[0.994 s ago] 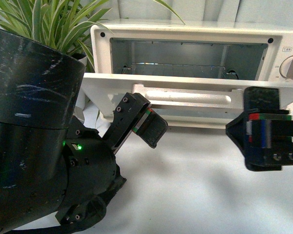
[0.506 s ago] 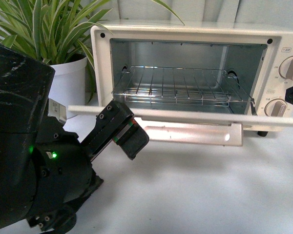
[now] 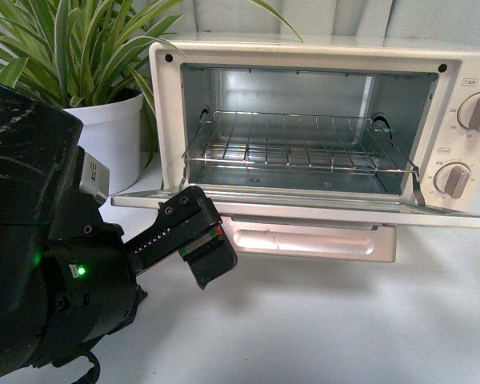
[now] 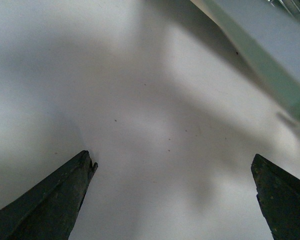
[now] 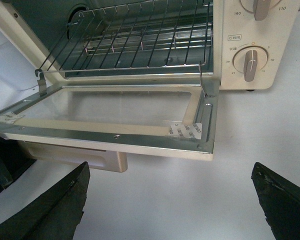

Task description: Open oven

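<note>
Oven (image 3: 304, 56) fills the upper right of the front frame, standing on the white bench (image 3: 344, 320). Its door (image 3: 304, 204) lies open and level, with the pale bar handle (image 3: 312, 240) under the door's front edge. A wire rack (image 3: 296, 144) sits inside, and two beige knobs (image 3: 476, 112) show at the right edge. The left pincer (image 3: 208, 256), lower left of centre, is just beneath the door's left end; its wrist view shows the fingers spread wide and empty. The right pincer (image 5: 170, 200) also gapes, holding nothing, in front of the door.
</note>
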